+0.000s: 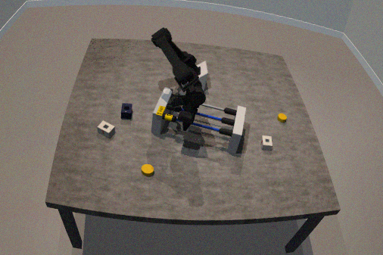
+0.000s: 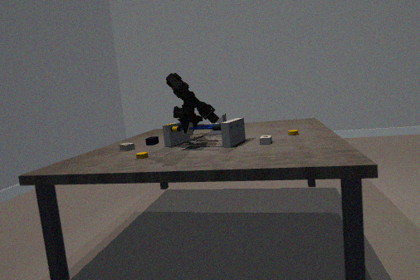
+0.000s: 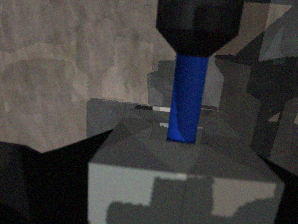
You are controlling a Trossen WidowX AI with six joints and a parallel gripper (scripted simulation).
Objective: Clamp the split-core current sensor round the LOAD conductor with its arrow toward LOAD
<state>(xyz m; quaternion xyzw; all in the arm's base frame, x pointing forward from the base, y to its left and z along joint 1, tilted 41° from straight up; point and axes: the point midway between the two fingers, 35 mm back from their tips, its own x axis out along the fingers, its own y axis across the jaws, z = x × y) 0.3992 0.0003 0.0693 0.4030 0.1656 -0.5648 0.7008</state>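
Observation:
My gripper (image 1: 186, 120) (image 2: 185, 128) (image 3: 173, 142) is shut on the grey sensor, at the front conductor near the left post. The sensor (image 3: 135, 187) sits between the fingers, and the blue front conductor (image 1: 206, 126) (image 3: 187, 95) runs into it. In the top and exterior views the gripper hides the sensor. Its arrow does not show, and I cannot tell whether it is latched. A yellow band (image 1: 169, 117) (image 2: 174, 129) is on the front conductor just left of the gripper. A yellow label (image 1: 160, 110) sits on the left post; its text is too blurred to read.
The conductors run between the left post (image 1: 157, 123) and right post (image 1: 237, 130) (image 2: 233, 134). A second blue conductor (image 1: 208, 116) and a grey one (image 1: 213, 107) lie behind. A dark block (image 1: 126, 112), white blocks (image 1: 106, 131) (image 1: 267, 146) and yellow discs (image 1: 147, 170) (image 1: 282, 117) stand around.

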